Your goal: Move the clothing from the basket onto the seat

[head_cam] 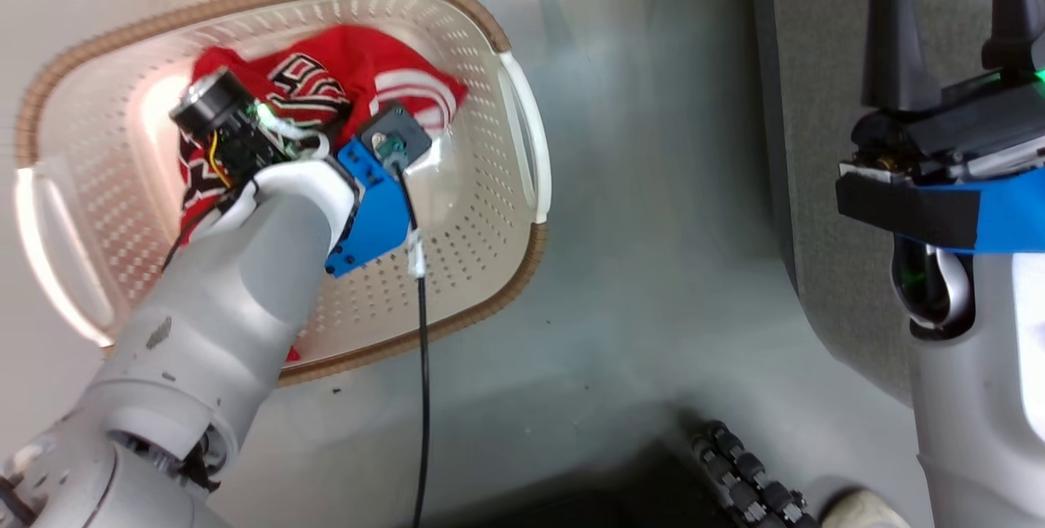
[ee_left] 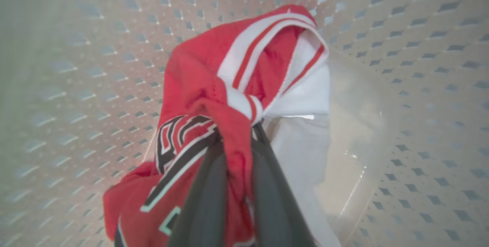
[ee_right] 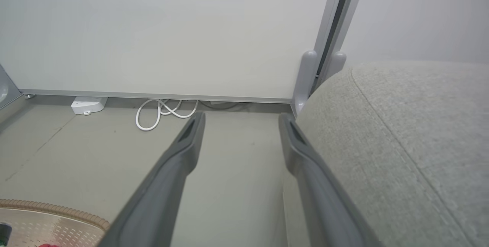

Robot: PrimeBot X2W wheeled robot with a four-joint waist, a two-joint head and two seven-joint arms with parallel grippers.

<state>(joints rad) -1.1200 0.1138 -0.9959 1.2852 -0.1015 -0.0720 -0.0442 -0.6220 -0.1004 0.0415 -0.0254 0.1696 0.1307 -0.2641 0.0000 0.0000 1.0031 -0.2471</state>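
Red soft-fabric jersey with white trim and black lettering (ee_left: 198,79), a fold of it pinched between the left fingers (ee_left: 206,186). The two dark fingers are drawn almost together, with only the cloth in the narrow gap. The striped white-and-red trim bunches just beyond the fingertips. The lettered panel hangs to the left of the fingers in the left wrist view.

The jersey lies inside the cream perforated plastic basket with a brown woven-look rim (head_cam: 245,2), heaped toward its far-left part in the head view. A pale glossy patch sits on the basket bottom beside the cloth; I cannot tell what it is. The left forearm reaches down into the basket from the lower left. It carries a blue bracket (head_cam: 371,218) at the wrist, and a black cable (head_cam: 422,397) trails from there. The basket stands on the grey floor (head_cam: 653,185).

The right fingers (ee_right: 179,163) are spread wide with nothing between them. They are held above the floor at the edge of the large grey fabric-upholstered seat (ee_right: 401,144). One finger is just beside its rounded corner; I cannot tell if they touch. The seat is to the robot's right, well apart from the basket, and a stitched seam shows on its top.

Beyond the right fingers a white looped cord (ee_right: 164,111) and a small white box (ee_right: 88,105) lie at the foot of a pale wall panel (ee_right: 153,29).
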